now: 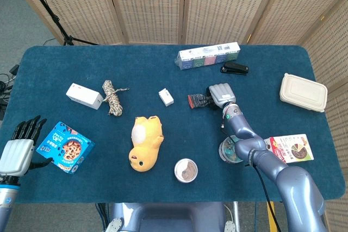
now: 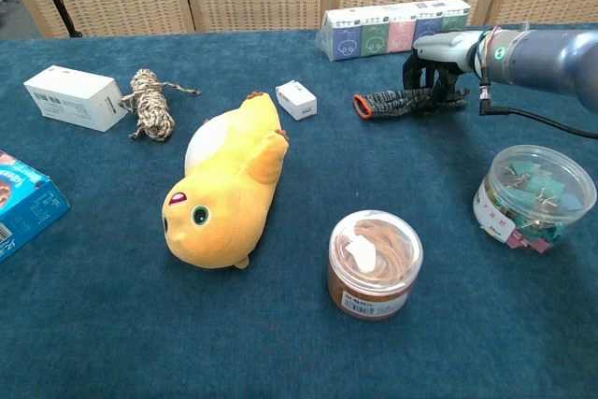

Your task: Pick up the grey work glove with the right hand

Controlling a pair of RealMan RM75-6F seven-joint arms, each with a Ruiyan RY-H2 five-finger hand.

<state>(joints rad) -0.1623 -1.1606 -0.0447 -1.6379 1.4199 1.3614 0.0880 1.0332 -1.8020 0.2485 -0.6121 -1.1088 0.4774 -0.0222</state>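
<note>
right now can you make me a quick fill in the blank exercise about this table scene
1. The right hand has its fingers curled around the grey work ____.
2. The yellow plush toy lies on the ____ tablecloth.
3. The left hand sits beside the blue ____ box.
4. The small white box lies between the plush toy and the ____.

Missing words: glove; blue; cookie; glove

My right hand (image 1: 219, 94) covers the far part of the grey work glove (image 2: 392, 103), so from the head view only its cuff end shows; whether my fingers (image 2: 432, 72) truly grip it, I cannot tell. My left hand (image 1: 19, 148) never appears in the chest view. There the cookie box (image 2: 23, 201) is cut off by the left edge. Labels on the tissue pack (image 1: 208, 55) are too small to read.
</note>
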